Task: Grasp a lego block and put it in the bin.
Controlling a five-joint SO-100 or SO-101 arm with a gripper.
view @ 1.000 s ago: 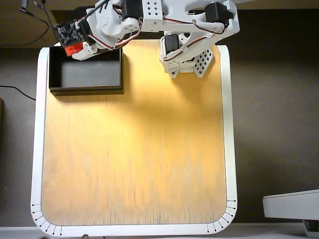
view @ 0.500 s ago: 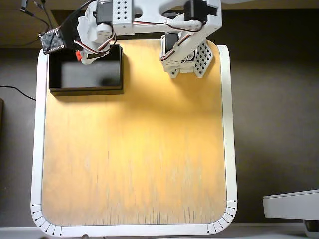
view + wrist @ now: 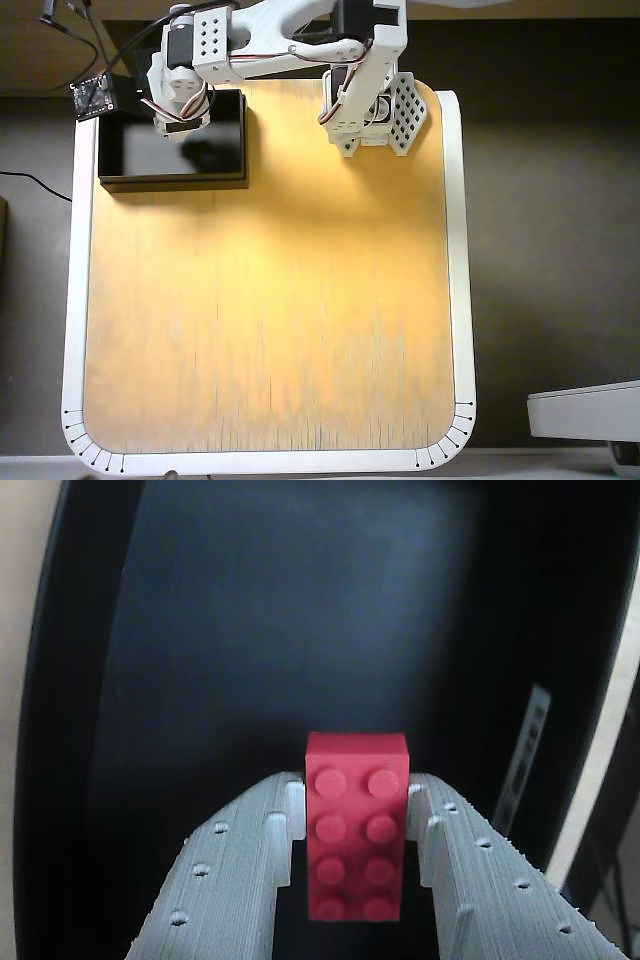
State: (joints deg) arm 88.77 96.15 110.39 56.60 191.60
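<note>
In the wrist view my gripper (image 3: 357,782) is shut on the red lego block (image 3: 355,825), which sits studs-up between the two white fingers (image 3: 240,860). Block and gripper hang over the dark grey floor of the black bin (image 3: 250,630). A small white label (image 3: 527,750) shows on the bin's right wall. In the overhead view the bin (image 3: 130,165) stands at the table's top left corner. My arm's wrist (image 3: 180,90) reaches over its right part and hides the block and the fingers there.
The arm's base (image 3: 375,110) stands at the top right of the wooden table (image 3: 270,300), which has a white rim. A small circuit board (image 3: 92,97) with cables lies beyond the bin's left corner. A white device (image 3: 585,410) sits off the table at lower right.
</note>
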